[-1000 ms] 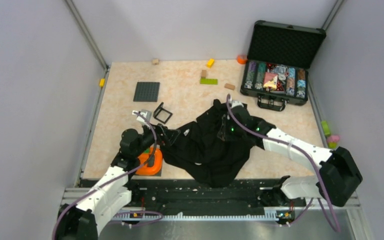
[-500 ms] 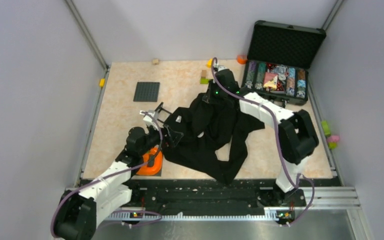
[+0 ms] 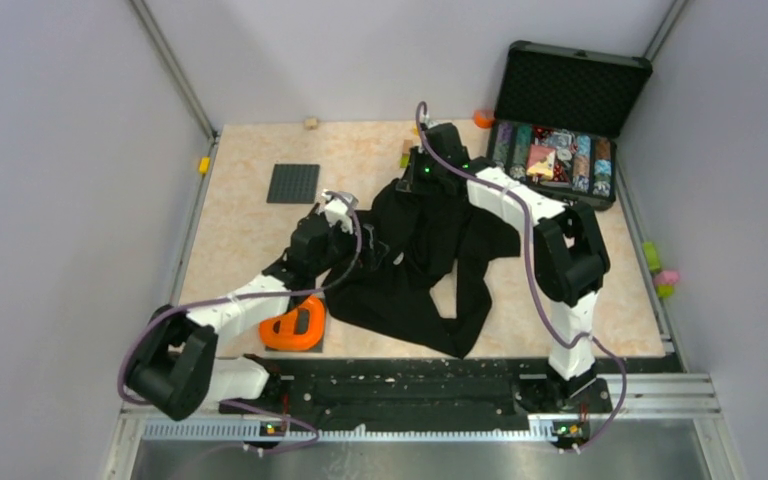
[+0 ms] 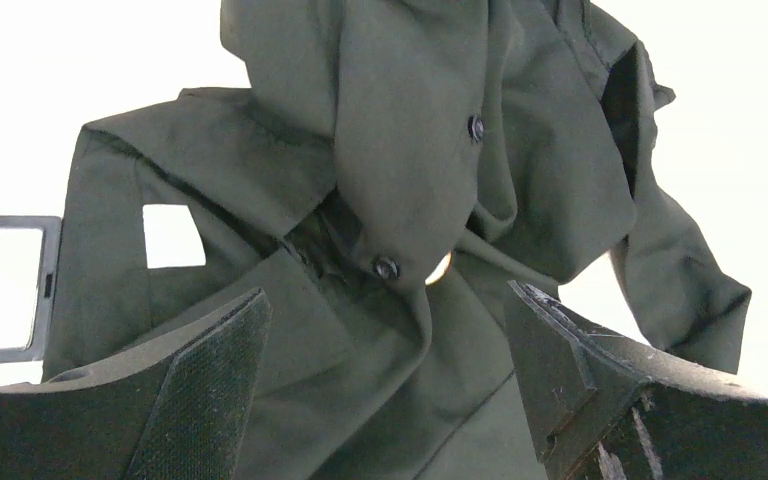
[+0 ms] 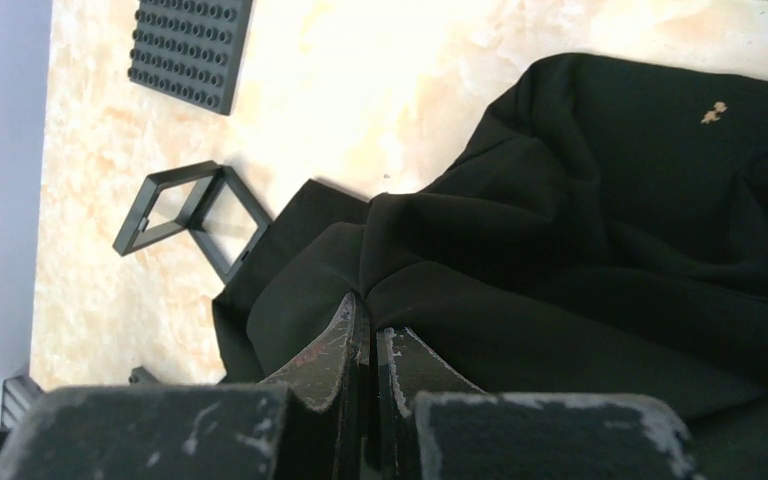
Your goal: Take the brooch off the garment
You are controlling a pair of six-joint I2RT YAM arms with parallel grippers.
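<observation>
Brooch: not positively identified in any view. Only candidate is a pale sliver (image 4: 440,268) with a rounded edge in the left wrist view. It peeks from under the lower edge of a fold, just right of a dark button (image 4: 386,268). Cannot tell whether it is the disc or bright tabletop showing through a gap.

Garment (image 3: 430,270): black, crumpled, lying mid-tabletop and spreading toward the near edge. Its far edge is drawn up to a peak. A second dark button (image 4: 476,127) sits higher on the same fold. A small tan speck (image 5: 713,112) shows on the cloth in the right wrist view.

Left hand (image 4: 385,320): fingers wide apart, gripping nothing, poised over the left part of the garment with the buttoned fold between them.

Right hand (image 5: 370,335): fingers together, clamped on a fold of the garment at its far peak.

Surroundings:
- Black square frame (image 5: 185,215) lies just left of the garment.
- Grey studded plate (image 3: 293,183) lies farther left and farther back.
- Orange object (image 3: 295,328) sits near left, beside the left arm.
- Open black case (image 3: 560,130) stands far right, with rows of coloured chips inside.
- Yellow block (image 3: 203,164) sits at the left edge of the tabletop (image 3: 250,250).
</observation>
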